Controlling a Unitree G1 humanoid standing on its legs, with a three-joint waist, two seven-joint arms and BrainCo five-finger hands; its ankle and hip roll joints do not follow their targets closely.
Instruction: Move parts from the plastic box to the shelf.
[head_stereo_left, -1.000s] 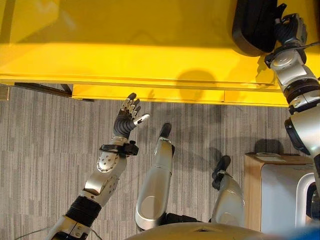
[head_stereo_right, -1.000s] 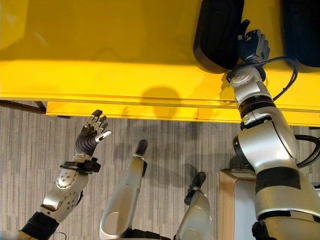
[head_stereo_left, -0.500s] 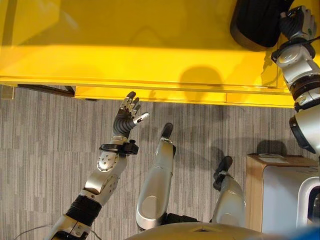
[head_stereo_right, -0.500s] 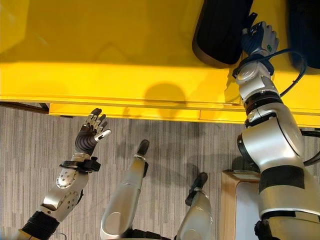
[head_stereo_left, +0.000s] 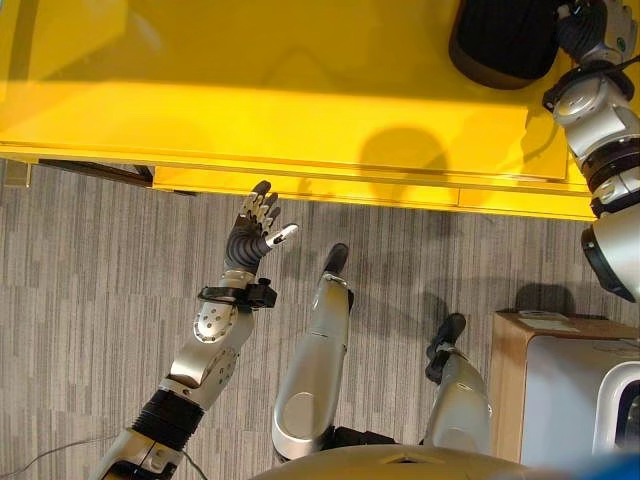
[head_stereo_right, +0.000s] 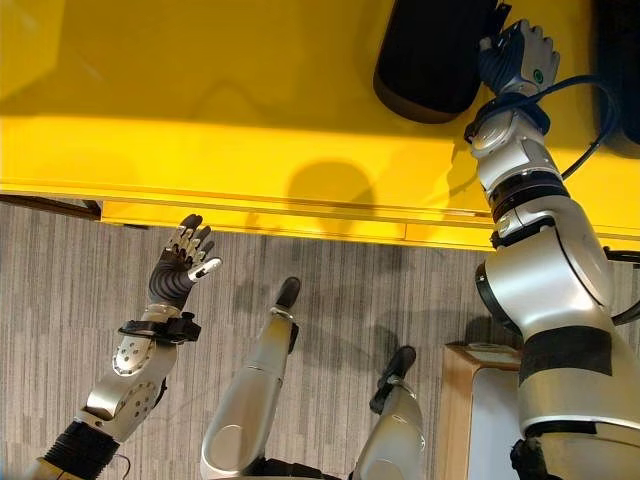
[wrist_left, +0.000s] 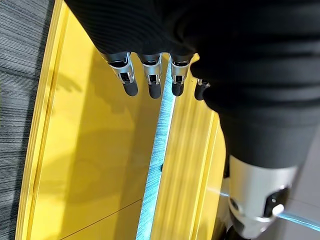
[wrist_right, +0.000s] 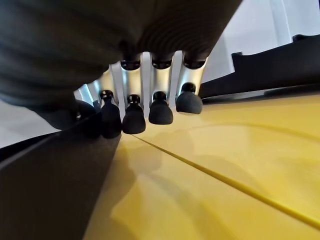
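Nearest you, the left hand hangs open and empty before the yellow shelf's front edge; farther in, at its far right corner, your right hand touches the dark part, fingers nearly shut, apparently gripping it. Judge the part rigid, smooth, fairly light; hold it across its narrow sides.

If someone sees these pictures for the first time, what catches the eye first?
The bright yellow shelf fills the upper half of the head views. At its upper right, the right hand is beside a black part lying on the shelf. The left hand hangs open over the grey floor.
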